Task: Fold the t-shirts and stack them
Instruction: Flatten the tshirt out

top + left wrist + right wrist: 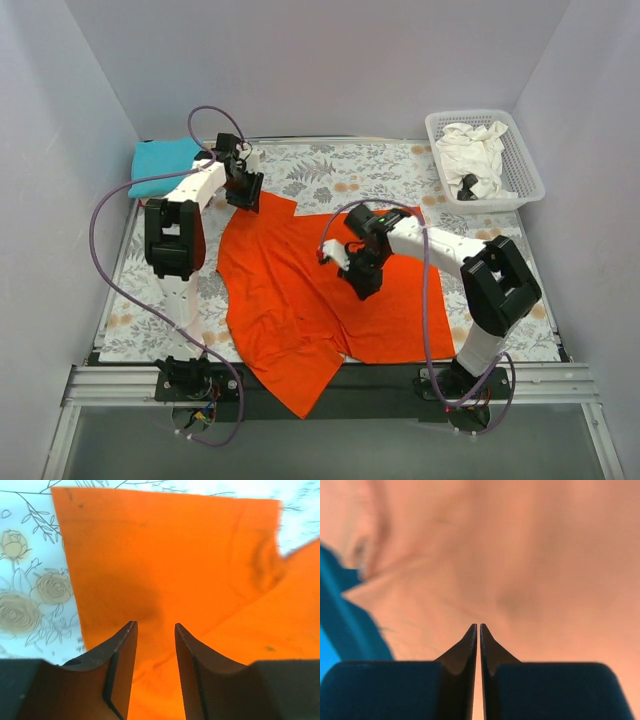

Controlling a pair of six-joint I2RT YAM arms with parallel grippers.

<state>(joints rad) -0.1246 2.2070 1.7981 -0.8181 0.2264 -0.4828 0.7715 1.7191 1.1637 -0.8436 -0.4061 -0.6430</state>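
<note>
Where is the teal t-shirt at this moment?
In the top external view, the teal t-shirt lies folded at the far-left corner of the floral cloth, just left of the left pincer.

Over the table (120,382), nearly edge to edge, lies flat a grey floral cloth (340,175) with orange blossoms. Across its middle sprawls an orange t-shirt (290,290), opened out and creased, one corner hanging past the near edge over the metal rail (560,385). At the far left corner sits a folded teal t-shirt (160,165). At the far right corner stands a white lattice basket (530,178).
</note>
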